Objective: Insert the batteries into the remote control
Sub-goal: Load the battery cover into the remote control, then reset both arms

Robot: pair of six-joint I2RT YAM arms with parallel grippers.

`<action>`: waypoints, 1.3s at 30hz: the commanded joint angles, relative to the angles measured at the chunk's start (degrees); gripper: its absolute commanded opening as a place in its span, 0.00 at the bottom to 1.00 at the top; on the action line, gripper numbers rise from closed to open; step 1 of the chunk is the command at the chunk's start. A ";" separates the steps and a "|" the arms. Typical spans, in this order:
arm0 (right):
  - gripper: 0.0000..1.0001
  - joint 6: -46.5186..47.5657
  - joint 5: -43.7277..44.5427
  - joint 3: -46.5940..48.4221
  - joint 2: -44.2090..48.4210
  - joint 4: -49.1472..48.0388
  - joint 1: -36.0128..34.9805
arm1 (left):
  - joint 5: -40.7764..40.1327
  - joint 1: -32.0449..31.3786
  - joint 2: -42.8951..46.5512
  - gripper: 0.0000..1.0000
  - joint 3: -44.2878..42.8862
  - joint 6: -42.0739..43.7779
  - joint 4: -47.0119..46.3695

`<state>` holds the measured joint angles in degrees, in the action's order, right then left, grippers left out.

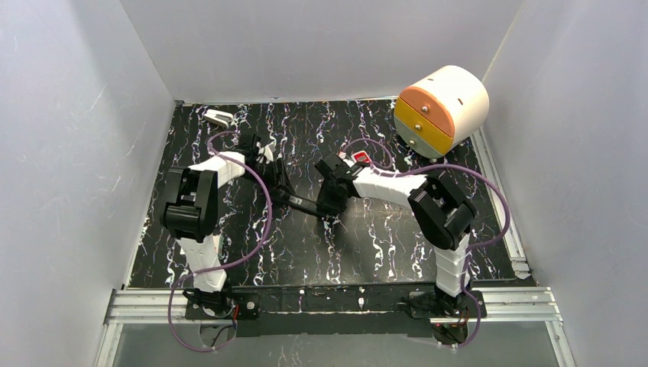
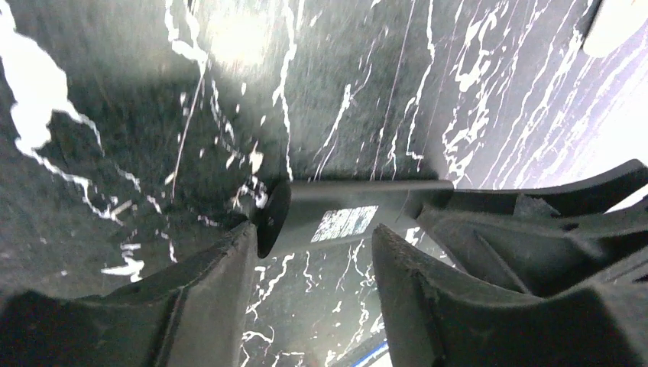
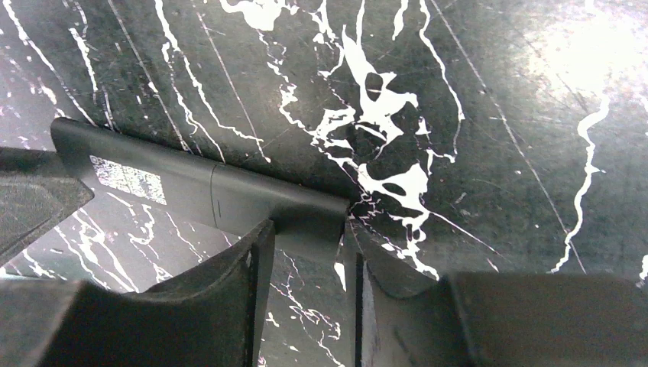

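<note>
Black marble veined with white covered the worktop (image 1: 306,245), and near its middle sat the single remote control (image 1: 306,203), a slim black bar that ran crosswise between the two arms. It showed its back, with one pale label (image 2: 345,222) and one seam across the body. The left gripper (image 2: 315,233) stood over the remote's left end with its two fingers spread, and the patterned surface showed in the gap between them. The bar ran sideways past the fingertips rather than being pinched by them. The right gripper (image 3: 309,235) stood over the other end in the same way, its two fingers apart, one of them crossing in front of the remote and the other just beside its squared tip. Whether any fingertip touched the casing could not be told, nor whether the remote lay flat on the worktop. One rounded cream drawer unit (image 1: 443,107) with three fronts, one orange, one yellow and one grey-green, occupied the far right corner. One small white item (image 1: 218,117) lay near the far left corner, and one small red and white item (image 1: 361,157) lay just beyond the right wrist.
</note>
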<state>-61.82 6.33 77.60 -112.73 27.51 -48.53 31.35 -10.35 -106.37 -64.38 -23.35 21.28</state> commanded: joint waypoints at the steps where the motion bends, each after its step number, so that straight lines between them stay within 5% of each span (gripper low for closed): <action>1: 0.50 5.04 3.44 -5.57 0.97 -12.11 -0.30 | -3.28 -1.13 -2.08 0.58 -7.74 0.80 6.02; 11: 0.72 36.52 3.78 -9.25 19.56 -17.20 0.98 | -10.16 0.55 3.34 0.98 -20.55 1.17 12.35; 17: 0.73 37.21 24.50 -10.31 30.63 -7.40 1.48 | -18.36 0.51 22.84 0.99 -11.98 -0.05 12.99; 26: 0.81 32.60 53.24 -13.58 60.57 7.22 1.82 | -34.04 -0.37 55.41 0.99 -0.30 -2.02 14.90; 30: 0.98 35.34 56.53 -13.26 69.65 9.11 1.78 | -39.02 -0.46 66.90 0.98 0.53 -0.64 16.77; 39: 0.99 36.91 58.27 -7.90 73.50 14.00 1.78 | -46.60 -0.46 75.63 0.98 -3.56 1.65 26.48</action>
<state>-25.45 61.60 67.09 -38.63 38.35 -46.83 -10.13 -10.63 -31.03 -65.93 -23.31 42.11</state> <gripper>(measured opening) 0.985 0.983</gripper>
